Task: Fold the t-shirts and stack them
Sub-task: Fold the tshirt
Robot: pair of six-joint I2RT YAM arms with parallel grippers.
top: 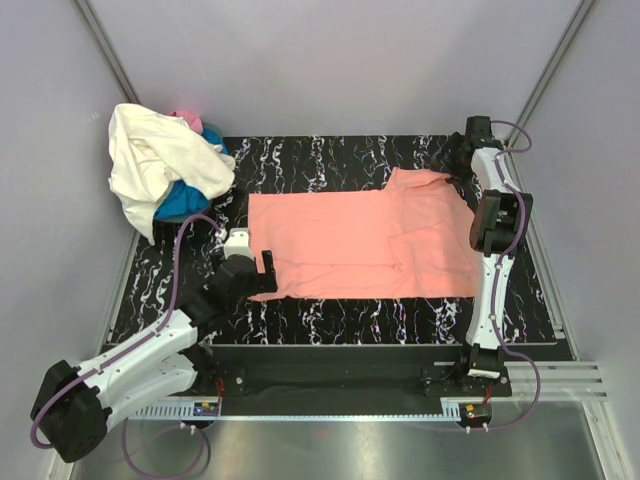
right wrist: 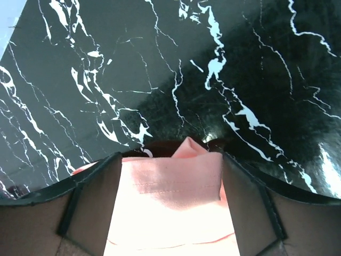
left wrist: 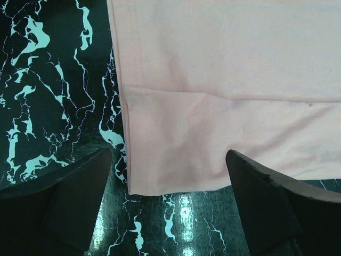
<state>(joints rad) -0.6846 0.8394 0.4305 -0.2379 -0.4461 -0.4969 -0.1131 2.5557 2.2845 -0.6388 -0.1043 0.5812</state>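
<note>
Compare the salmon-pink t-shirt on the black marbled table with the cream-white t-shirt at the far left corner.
The salmon-pink t-shirt lies spread out nearly flat, while the cream-white t-shirt is crumpled in a heap. The salmon-pink t-shirt rests alone on the middle of the black marbled table, while the cream-white t-shirt is draped over a bright blue shirt at the table's edge. Both are plain, soft cloth shirts.

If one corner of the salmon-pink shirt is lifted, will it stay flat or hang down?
It will probably hang down: the salmon-pink shirt lies flat with soft creases, like thin, limp cloth. Being so thin, it is likely light. On the glossy table the rest may slide along when the corner is pulled.
</note>
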